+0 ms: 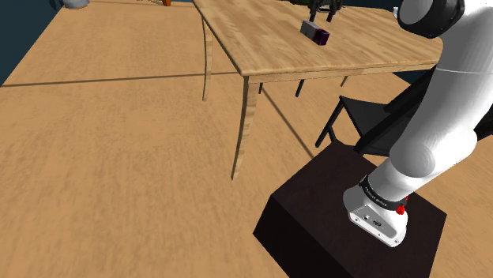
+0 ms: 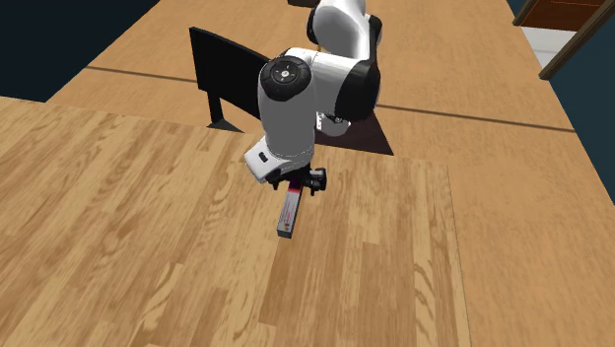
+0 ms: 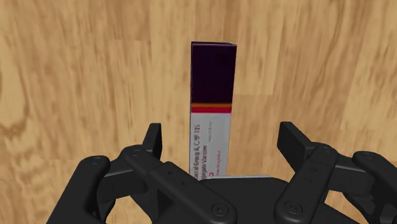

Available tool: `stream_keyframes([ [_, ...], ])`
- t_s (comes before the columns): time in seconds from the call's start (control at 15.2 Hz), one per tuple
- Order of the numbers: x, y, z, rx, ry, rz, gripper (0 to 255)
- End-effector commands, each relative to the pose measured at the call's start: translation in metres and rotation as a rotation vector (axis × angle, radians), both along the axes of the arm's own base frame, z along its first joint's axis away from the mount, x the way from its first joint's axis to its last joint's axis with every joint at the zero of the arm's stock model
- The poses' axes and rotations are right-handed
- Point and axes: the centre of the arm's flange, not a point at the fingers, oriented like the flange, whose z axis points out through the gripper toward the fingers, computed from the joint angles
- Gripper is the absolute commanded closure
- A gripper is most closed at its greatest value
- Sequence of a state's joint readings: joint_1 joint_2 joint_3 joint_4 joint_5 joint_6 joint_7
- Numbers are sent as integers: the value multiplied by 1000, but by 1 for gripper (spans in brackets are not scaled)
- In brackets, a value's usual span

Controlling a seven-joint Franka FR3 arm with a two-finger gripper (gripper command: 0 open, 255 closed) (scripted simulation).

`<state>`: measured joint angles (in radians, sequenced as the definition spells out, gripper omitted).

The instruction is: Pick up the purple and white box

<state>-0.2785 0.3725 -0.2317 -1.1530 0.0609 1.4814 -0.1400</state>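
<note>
A long narrow box (image 3: pixel 213 76), dark purple at one end and white with small print at the other, with a red and orange band between, lies flat on the wooden table (image 1: pixel 371 55). My gripper (image 3: pixel 222 143) hovers over the white end, open, its two fingers standing well apart on either side of the box without touching it. In the shoulder view the box (image 1: pixel 314 31) sits near the table's far part, with the gripper (image 1: pixel 324 9) just above it. In the second exterior view the hand (image 2: pixel 301 182) hangs over the far end of the box (image 2: pixel 289 212).
A black chair (image 1: pixel 371 118) stands between the table and my dark stand (image 1: pixel 348 229), also seen behind the arm as a chair (image 2: pixel 232 69). The table's curved legs (image 1: pixel 245 118) reach down to a wooden floor.
</note>
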Motion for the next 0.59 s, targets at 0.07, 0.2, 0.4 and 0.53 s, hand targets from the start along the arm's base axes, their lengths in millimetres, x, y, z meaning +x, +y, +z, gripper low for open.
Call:
stream_keyframes([
  [0.07, 8, -10, -6, -1, -1, -10, 0],
  [0.2, 8, -10, -17, -1, -1, -10, 0],
  [0.4, 8, -10, -33, -1, -1, -10, 0],
  [0.53, 8, -10, -41, -1, -1, -10, 0],
])
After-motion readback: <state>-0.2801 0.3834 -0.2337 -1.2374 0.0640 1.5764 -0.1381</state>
